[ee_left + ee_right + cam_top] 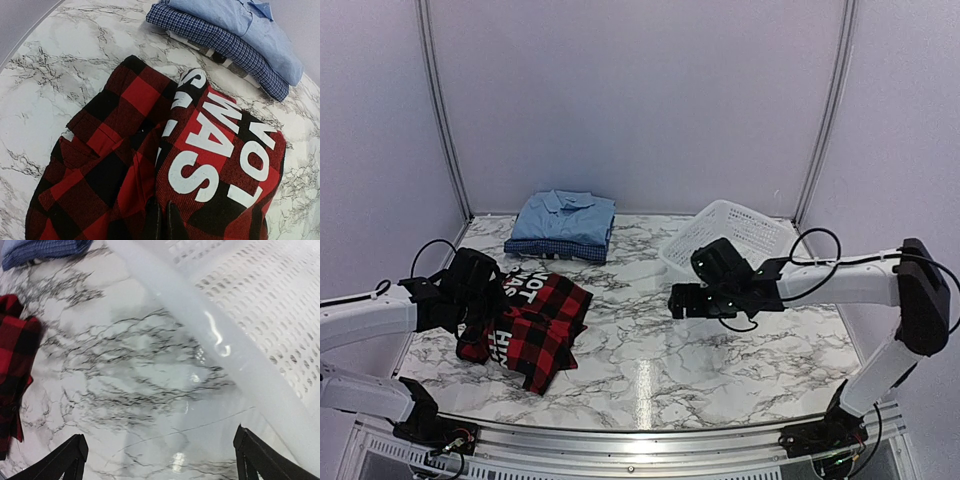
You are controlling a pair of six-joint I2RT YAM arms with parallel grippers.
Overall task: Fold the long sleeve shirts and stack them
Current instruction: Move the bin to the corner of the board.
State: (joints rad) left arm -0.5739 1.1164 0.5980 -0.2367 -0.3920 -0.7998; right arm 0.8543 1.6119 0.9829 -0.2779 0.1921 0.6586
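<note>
The red-and-black plaid shirt [535,320] with white block letters lies partly folded on the left of the marble table; it fills the left wrist view [150,165] and its edge shows in the right wrist view [15,375]. My left gripper [480,325] is shut on a fold of it [162,220]. The light blue collared shirt [565,213] lies folded on the dark blue checked one [555,246] at the back; both show in the left wrist view [245,25], [220,45]. My right gripper [685,300] is open and empty above bare table [157,460].
A white mesh basket [735,235] stands at the back right, right beside my right gripper; its rim [215,340] crosses the right wrist view. Bare marble [720,350] lies between the plaid shirt and the right arm.
</note>
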